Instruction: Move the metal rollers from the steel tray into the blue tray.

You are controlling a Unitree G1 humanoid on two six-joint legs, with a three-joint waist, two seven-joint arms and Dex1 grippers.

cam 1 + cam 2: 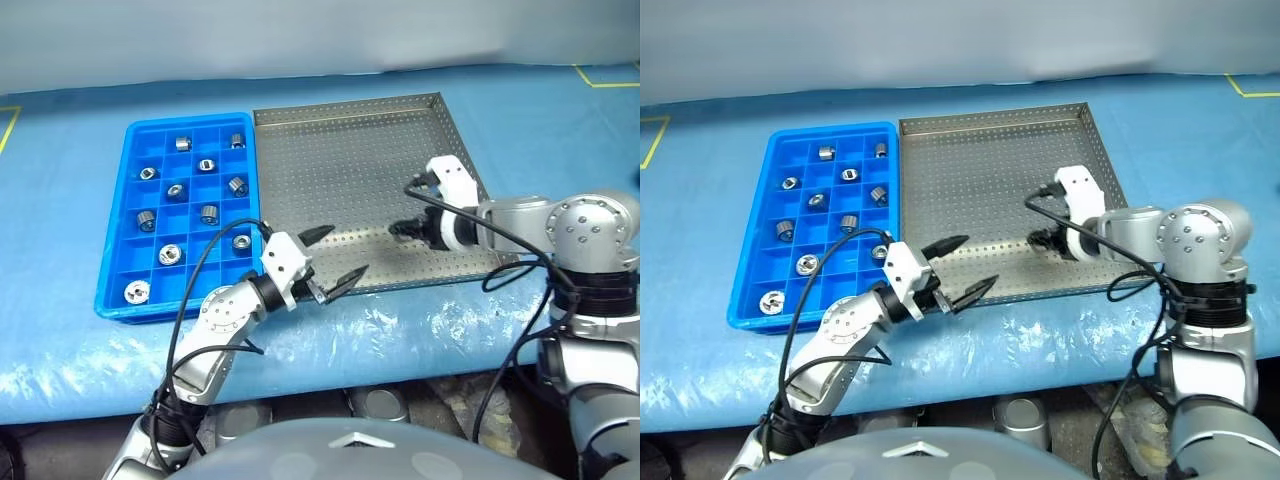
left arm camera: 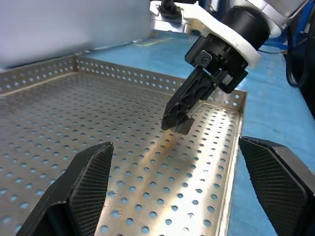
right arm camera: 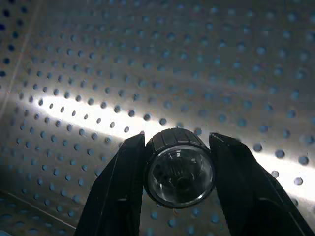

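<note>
Nearest, left claw [image 1: 335,258] hangs wide open and empty at the steel tray's [image 1: 345,135] near-left corner. Blue tray [image 1: 112,262], on the left, holds eleven metal rollers [image 1: 176,190] in separate compartments. Right claw [image 3: 178,187] pinches the last roller [image 3: 178,167] above the steel floor, likely for transfer leftward.

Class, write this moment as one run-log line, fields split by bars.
right gripper: shut on metal roller, over steel tray | left gripper: open, empty, at tray's near edge | blue tray: eleven rollers
</note>
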